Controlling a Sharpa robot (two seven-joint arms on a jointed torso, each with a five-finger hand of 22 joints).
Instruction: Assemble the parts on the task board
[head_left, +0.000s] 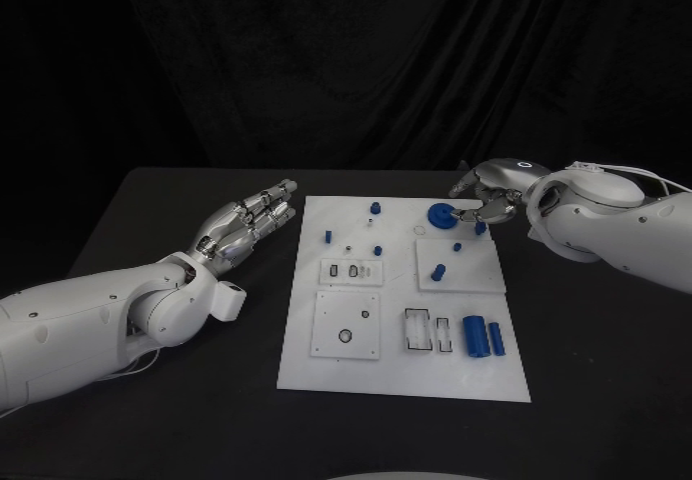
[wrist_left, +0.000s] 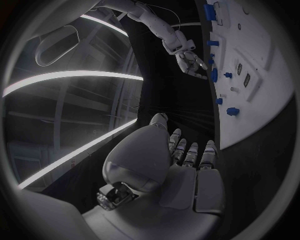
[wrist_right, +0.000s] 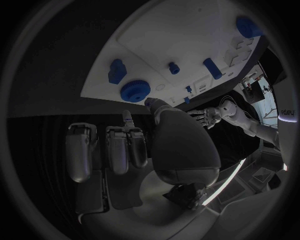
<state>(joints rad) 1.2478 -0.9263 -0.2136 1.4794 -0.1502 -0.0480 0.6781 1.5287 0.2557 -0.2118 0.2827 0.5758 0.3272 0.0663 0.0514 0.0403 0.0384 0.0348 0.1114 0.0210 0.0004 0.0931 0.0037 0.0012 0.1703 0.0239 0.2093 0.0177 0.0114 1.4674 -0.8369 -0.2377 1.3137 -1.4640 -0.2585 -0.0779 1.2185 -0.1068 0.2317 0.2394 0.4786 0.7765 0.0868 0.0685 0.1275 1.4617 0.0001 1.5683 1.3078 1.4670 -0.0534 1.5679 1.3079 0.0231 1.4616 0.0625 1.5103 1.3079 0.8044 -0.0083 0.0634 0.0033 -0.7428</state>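
right robot hand (head_left: 490, 198) sits at the far right corner of the flat white task board (head_left: 411, 385), fingers curled loosely near the round blue toothed gear (head_left: 443, 214), looks close to it but holding nothing as far as i can tell; wrist view shows the fingertips just short of that gear. left robot hand (head_left: 248, 222) hangs beside the board's left edge w/ fingers straight and together-ish, holding nothing. so i'd say the step in hand is the reach for the gear, grasp not yet made. next move prob needs the fingers to close round the gear's rim w/o knocking the small blue peg (head_left: 374, 209) or the other blue bits nearby. two blue cylinders (head_left: 485, 339) lie side by side near the board's front right. the board lies on a matte black bench (head_left: 606, 380), black curtain behind, room dim.
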